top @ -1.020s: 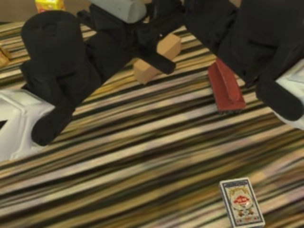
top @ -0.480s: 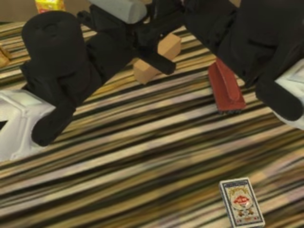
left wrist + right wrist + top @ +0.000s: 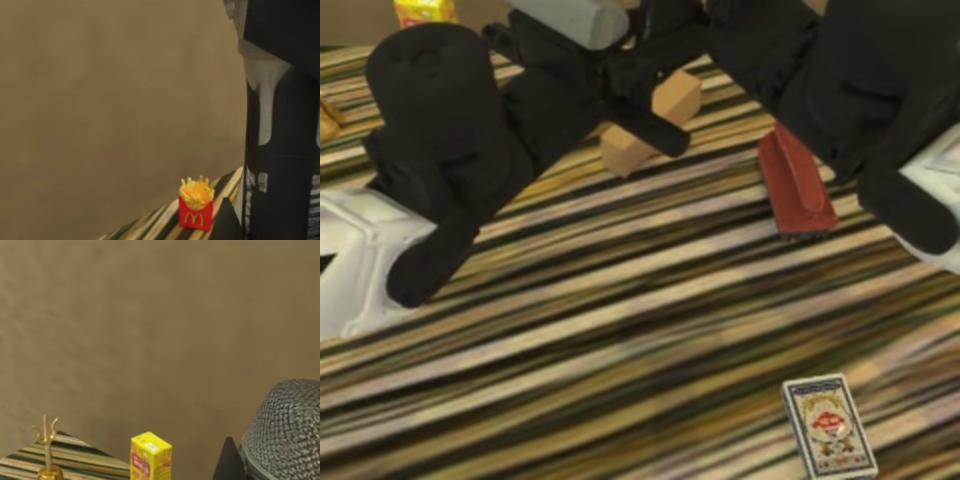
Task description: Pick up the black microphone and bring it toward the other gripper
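Note:
Both arms meet high over the table's far middle. The black microphone shows its silver-grey mesh head (image 3: 287, 432) close in the right wrist view, right beside one black fingertip (image 3: 227, 462). Its handle is hidden. From above, the head (image 3: 570, 18) is a grey rounded shape at the upper edge. My right gripper (image 3: 665, 35) comes in from the right and appears shut on the microphone. My left gripper (image 3: 642, 118) lies over the tan block (image 3: 655, 125), pointing right. The left wrist view shows the right arm (image 3: 282, 150), black with white casing, very near.
A dark red brush (image 3: 798, 180) lies right of the tan block. A card box (image 3: 828, 425) sits at the near right. A yellow juice carton (image 3: 150, 460) and a gold trophy (image 3: 47, 455) stand far left. A fries box (image 3: 196, 210) stands at a table edge.
The grey microphone head has stayed in place at the top view's upper edge. Both arms also keep their places.

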Robot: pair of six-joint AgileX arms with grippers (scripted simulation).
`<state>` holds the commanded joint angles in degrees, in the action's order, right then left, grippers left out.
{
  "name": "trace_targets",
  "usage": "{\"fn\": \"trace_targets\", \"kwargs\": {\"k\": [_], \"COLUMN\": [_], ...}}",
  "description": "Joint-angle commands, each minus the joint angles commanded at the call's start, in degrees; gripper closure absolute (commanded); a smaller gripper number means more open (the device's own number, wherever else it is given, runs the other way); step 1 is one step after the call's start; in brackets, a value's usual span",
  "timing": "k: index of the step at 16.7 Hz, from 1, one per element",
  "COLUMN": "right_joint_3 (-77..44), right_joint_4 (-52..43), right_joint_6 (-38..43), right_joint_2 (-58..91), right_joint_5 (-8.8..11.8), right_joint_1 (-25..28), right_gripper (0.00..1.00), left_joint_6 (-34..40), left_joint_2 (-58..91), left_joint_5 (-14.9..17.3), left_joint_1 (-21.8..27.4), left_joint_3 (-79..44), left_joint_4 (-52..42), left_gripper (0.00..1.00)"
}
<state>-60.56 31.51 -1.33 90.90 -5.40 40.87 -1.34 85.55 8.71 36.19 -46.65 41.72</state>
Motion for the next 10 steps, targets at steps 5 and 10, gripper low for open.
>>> {"fn": "trace_targets", "kwargs": {"k": [5, 10], "right_joint_3": [0.0, 0.0], "right_joint_4": [0.0, 0.0], "right_joint_6": [0.0, 0.0], "right_joint_2": [0.0, 0.0], "right_joint_5": [0.0, 0.0], "right_joint_1": [0.0, 0.0], "right_gripper": [1.0, 1.0], "left_joint_6": [0.0, 0.0], "left_joint_2": [0.0, 0.0], "left_joint_5": [0.0, 0.0], "left_joint_1": [0.0, 0.0], "left_joint_3": [0.0, 0.0], "left_joint_4": [0.0, 0.0], "left_gripper": [0.47, 0.1]}}
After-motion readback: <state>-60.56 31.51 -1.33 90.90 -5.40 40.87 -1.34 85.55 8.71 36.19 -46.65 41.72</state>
